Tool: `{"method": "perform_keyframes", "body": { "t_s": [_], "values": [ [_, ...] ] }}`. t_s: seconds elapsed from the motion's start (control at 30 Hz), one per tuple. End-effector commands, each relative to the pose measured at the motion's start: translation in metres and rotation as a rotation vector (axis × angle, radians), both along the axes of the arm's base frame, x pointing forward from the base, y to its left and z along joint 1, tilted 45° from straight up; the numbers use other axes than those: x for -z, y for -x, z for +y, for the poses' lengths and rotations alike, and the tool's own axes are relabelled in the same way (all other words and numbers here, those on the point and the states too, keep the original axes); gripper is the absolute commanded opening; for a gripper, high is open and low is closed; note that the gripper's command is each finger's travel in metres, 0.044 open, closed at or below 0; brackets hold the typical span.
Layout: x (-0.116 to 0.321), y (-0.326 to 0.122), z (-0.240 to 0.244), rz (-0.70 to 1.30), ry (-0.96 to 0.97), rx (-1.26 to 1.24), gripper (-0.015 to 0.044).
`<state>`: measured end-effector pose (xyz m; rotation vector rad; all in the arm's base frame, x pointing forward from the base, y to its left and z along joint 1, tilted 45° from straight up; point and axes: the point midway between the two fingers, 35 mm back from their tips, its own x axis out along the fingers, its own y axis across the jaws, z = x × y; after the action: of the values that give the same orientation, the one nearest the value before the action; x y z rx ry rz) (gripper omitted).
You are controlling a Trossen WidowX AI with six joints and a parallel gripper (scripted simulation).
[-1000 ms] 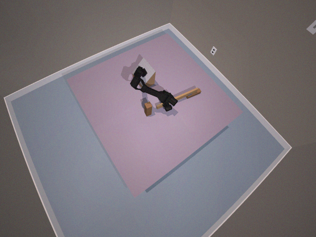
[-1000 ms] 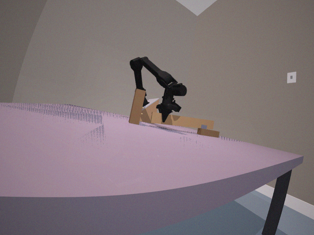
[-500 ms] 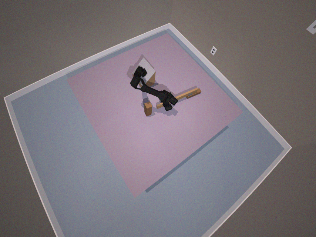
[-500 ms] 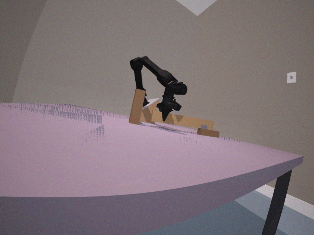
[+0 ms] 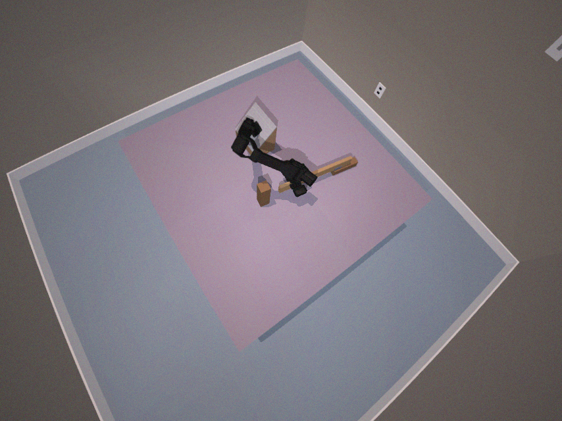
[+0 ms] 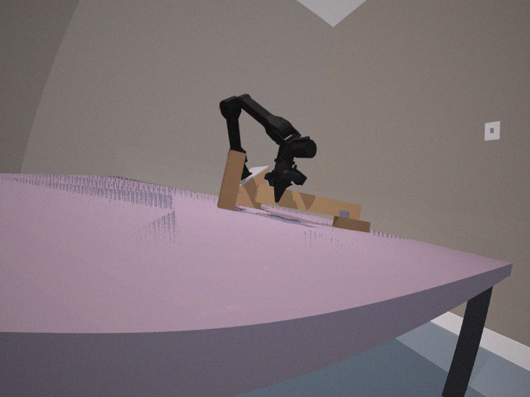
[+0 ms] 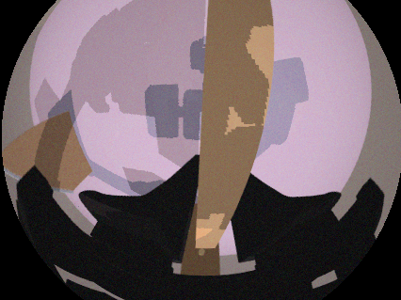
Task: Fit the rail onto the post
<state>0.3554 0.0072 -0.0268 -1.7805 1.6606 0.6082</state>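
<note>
The long wooden rail [image 5: 333, 166] [image 6: 327, 205] [image 7: 235, 72] runs from the low footboard block [image 6: 351, 224] toward the short upright post [image 5: 263, 195] [image 6: 229, 185] [image 7: 58, 150]. Its far end sits in the grey bracket [image 6: 344, 214]. Its near end is held a little above the table, tilted slightly up, with a small gap to the post. My gripper [image 5: 299, 190] [image 6: 277, 198] [image 7: 211, 159] is shut on the rail near that end, one finger on each side. The pegs are too small to make out.
The arm stands on a white-topped wooden pedestal [image 5: 263, 116] behind the post. The pink table [image 5: 210, 252] [image 6: 177, 260] has its front edge and a dark leg [image 6: 464, 348] at the right in the exterior view. Blue floor surrounds it.
</note>
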Motion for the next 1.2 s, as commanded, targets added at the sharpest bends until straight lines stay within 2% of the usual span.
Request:
{"method": "perform_keyframes", "body": {
  "t_s": [0.0,1.17],
  "values": [
    [-0.0049,-0.0022,0.0081,-0.011,-0.018,-0.01,0.0],
    [-0.0047,-0.0003,0.0082,-0.011,-0.018,-0.01,0.0]
  ]
}}
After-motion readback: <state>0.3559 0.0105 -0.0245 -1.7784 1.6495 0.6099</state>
